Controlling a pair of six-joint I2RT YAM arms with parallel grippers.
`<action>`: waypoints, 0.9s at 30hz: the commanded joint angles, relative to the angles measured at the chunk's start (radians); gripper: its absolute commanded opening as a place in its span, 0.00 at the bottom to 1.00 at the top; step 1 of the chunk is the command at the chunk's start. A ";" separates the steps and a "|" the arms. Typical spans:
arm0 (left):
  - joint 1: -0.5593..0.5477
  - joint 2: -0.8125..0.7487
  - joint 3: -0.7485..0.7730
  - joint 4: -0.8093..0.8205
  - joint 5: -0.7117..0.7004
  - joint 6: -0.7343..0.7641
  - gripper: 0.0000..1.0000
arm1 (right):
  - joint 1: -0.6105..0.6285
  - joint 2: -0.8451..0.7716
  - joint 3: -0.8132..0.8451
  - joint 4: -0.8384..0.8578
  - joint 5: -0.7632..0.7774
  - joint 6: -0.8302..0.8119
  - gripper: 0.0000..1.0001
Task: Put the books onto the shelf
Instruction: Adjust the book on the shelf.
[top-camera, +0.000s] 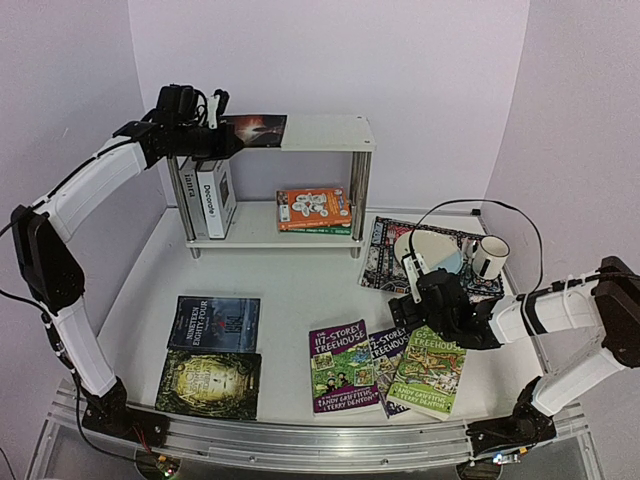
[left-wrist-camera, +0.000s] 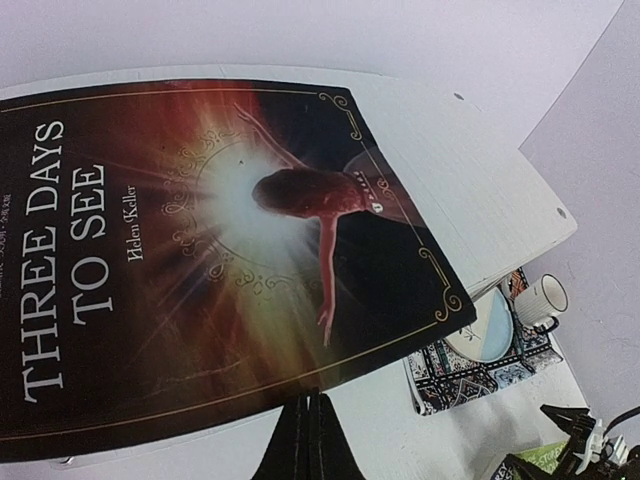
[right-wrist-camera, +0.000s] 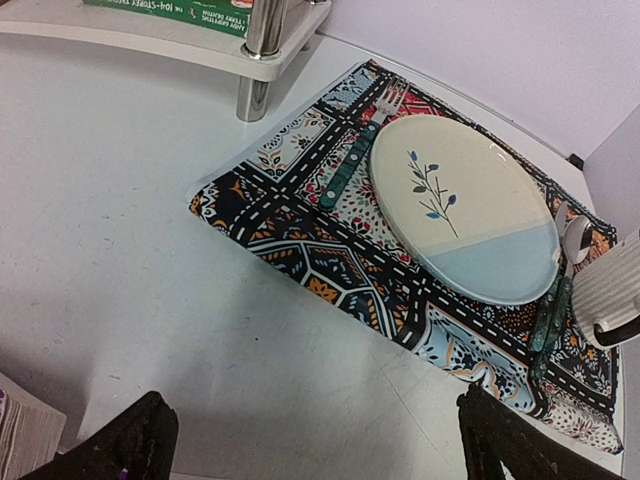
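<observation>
The dark book "Three Days to See" (left-wrist-camera: 230, 250) lay flat, cover up, on the left end of the shelf (top-camera: 325, 132) top board, with its long axis running along the board's length. The left gripper (left-wrist-camera: 310, 420) met the book's long spine-side edge from the near left. Its fingers were pressed fully together, and it was not clear whether they pinched the cover or only touched it. The next move probably depends on backing away from that edge. Well apart, the right gripper (right-wrist-camera: 315, 420) hovered wide open and empty above the table, nearer the Treehouse paperbacks (top-camera: 345, 365) and facing the patterned mat (right-wrist-camera: 330, 250).
</observation>
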 joint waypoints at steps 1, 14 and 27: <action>0.013 0.019 0.074 0.004 0.003 0.020 0.00 | -0.004 -0.003 0.027 -0.014 0.026 -0.009 0.98; 0.028 0.051 0.104 0.002 -0.022 0.045 0.00 | -0.004 -0.020 0.020 -0.014 0.025 -0.009 0.98; 0.027 -0.046 0.145 0.021 0.101 0.056 0.00 | -0.005 -0.021 0.022 -0.017 0.020 -0.012 0.98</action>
